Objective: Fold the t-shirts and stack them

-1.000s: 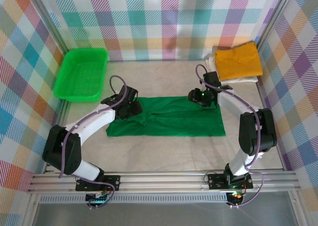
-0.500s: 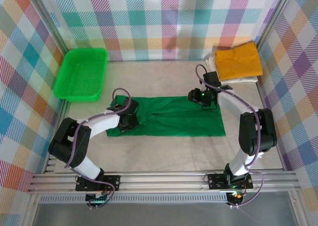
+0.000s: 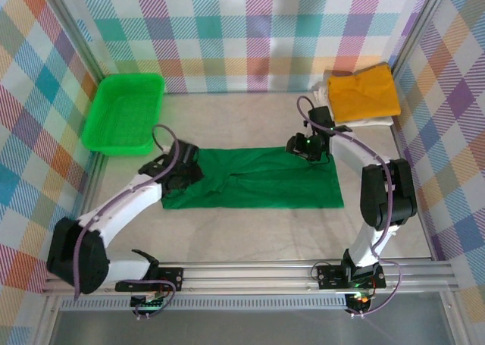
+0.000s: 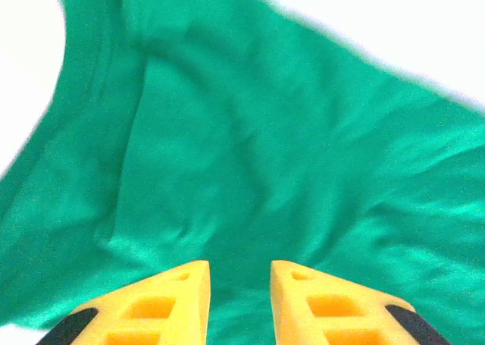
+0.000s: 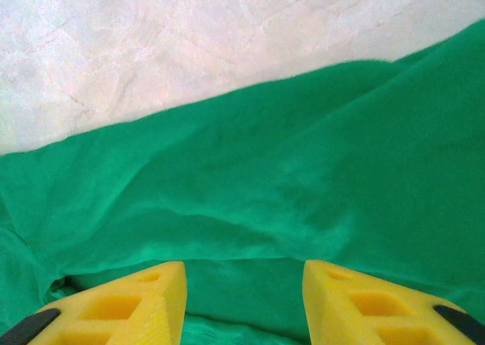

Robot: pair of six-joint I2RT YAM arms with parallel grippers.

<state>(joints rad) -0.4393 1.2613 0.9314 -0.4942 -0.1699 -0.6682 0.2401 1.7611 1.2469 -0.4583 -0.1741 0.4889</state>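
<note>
Three t-shirts were on the table (image 3: 250,125). The dark green t-shirt (image 3: 265,182) lay spread flat at mid-table, long side running left to right, with a raised crease toward its left end. The mustard yellow t-shirt (image 3: 365,91) sat folded in the far right corner on top of the white t-shirt (image 3: 322,91), whose edges showed at the left and near sides.

The left gripper (image 4: 240,268) was low over the green shirt's left end. Its jaws were parted by a narrow gap with cloth visible between them and nothing grasped. The right gripper (image 5: 244,268) was at the shirt's far edge, right of centre. Its jaws were spread wider, released, with bare table just beyond the hem.

The bright green basket (image 3: 125,111) stood at far left, apart from the shirt.
</note>
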